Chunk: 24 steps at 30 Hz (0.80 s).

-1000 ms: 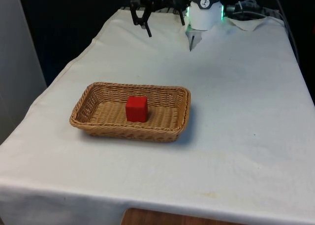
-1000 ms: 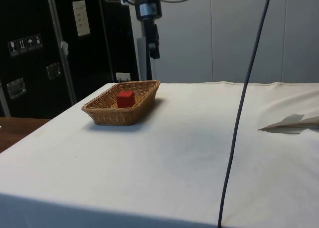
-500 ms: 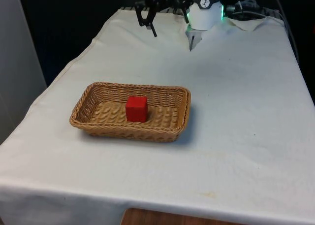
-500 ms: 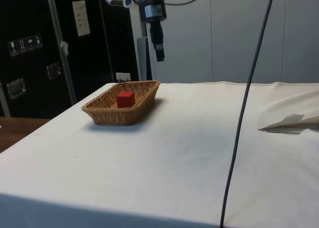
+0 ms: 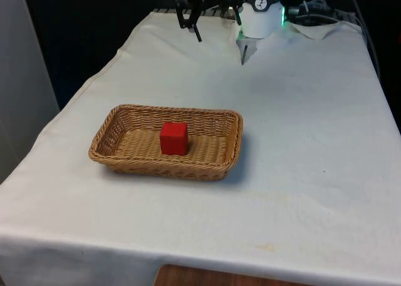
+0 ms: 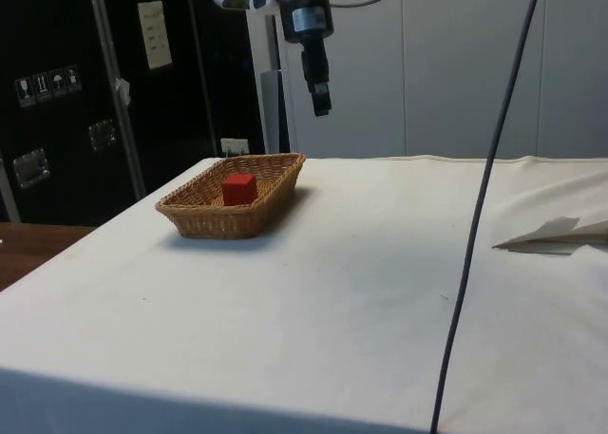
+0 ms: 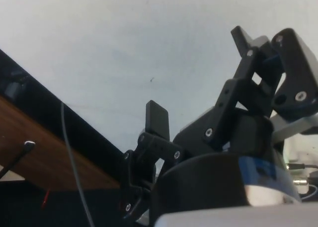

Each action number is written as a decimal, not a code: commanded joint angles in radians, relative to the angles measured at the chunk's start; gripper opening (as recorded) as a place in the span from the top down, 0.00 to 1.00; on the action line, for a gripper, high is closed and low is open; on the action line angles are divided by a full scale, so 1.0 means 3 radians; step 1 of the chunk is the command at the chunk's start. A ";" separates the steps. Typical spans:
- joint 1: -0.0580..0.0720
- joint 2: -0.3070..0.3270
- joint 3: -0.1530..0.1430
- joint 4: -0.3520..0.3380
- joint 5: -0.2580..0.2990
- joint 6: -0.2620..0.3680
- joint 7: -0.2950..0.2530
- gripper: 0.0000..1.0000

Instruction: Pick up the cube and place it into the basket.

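Note:
The red cube (image 5: 173, 137) rests inside the woven wicker basket (image 5: 166, 168), upright near its middle; the side view has the cube (image 6: 238, 188) low within the basket (image 6: 228, 223). My black gripper (image 5: 190, 27) hangs high over the far end of the table, well beyond the basket and apart from it. In the side view the gripper (image 6: 321, 96) sits above and to the right of the basket's far corner. Its fingers (image 7: 158, 118) stand apart in the wrist view, so the gripper (image 7: 198, 78) is open with nothing between them.
A black cable (image 6: 475, 216) hangs down across the side view. A raised fold of white cloth (image 6: 559, 231) lies at that view's right. Near the robot's base the cloth (image 5: 246, 49) is bunched. The table's edge and a wooden floor (image 7: 54, 160) show at the wrist view's left.
The gripper has swung towards the front view's right and farther from the basket, staying high. The cube and basket have not moved.

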 commanded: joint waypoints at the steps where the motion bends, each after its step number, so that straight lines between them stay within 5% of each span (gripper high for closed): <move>1: 0.0017 -0.0060 0.0003 -0.0073 -0.0090 0.0090 0.0067 0.00; 19: 0.0010 -0.0260 0.0110 -0.0323 -0.0550 0.0227 0.0403 0.00; 24: 0.0000 -0.0260 0.0130 -0.0330 -0.0533 0.0200 0.0400 0.00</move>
